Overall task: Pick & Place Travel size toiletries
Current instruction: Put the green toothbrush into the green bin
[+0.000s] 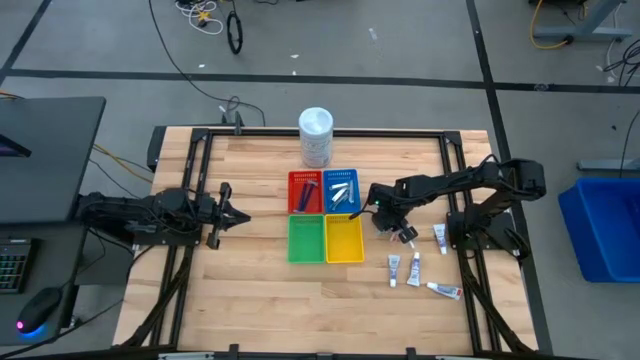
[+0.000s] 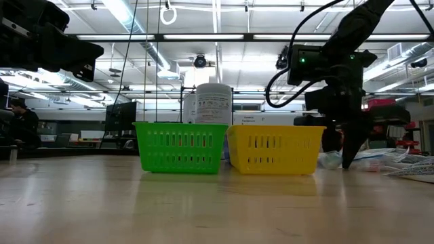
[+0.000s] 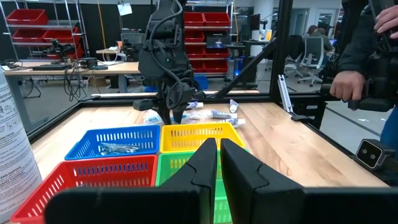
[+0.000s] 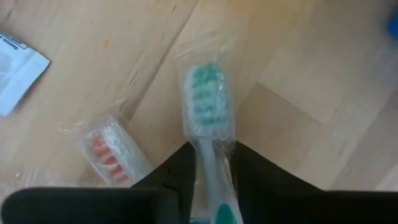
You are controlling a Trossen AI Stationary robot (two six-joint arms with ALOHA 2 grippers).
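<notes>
A plastic-wrapped toothbrush with green bristles (image 4: 206,99) lies flat on the wooden table, just right of the yellow tray (image 1: 344,240). My right gripper (image 4: 211,149) points down at it and is closing on it. A second wrapped toothbrush with red bristles (image 4: 107,149) lies beside it on the table. Small white tubes (image 1: 413,268) lie on the table to the right. My left gripper (image 1: 235,212) waits shut and level at the table's left, touching nothing. My right gripper is closing on the green-bristled toothbrush's neck (image 4: 208,152), just below the head, with its two fingers through the clear wrapper. The fingers come from above, pointing down, and lie across the toothbrush. The toothbrush rests flat on the table.
Red (image 1: 305,190), blue (image 1: 341,188), green (image 1: 305,240) and yellow trays stand in a square at the table's middle. A tall white tub (image 1: 316,135) stands behind them. A white printed sachet (image 4: 15,71) lies near the toothbrushes. A person (image 3: 354,56) stands beyond the table's front side.
</notes>
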